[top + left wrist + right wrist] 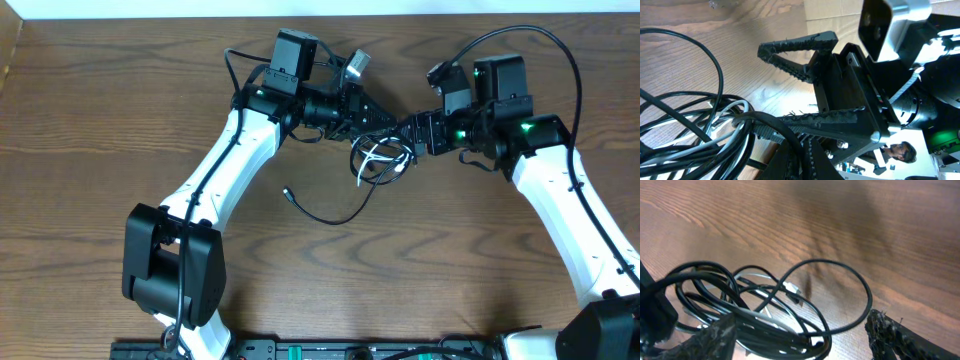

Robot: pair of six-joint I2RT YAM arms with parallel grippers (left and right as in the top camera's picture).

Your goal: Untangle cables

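Currently the cables (pixel 380 158), black and white cords knotted in a loose clump, hang from the left gripper above the wooden table (pixel 100 130), just below the spot where the two claws meet. One black strand trails away toward the left arm's side and ends in a small plug tip (pixel 287 193). The left gripper (pixel 393 124) is fully closed; the left wrist view shows a black strand of the clump running into its pinched fingers. The right gripper (pixel 800 322) stands wide open, one finger against the clump and the other clear of it, gripping nothing.
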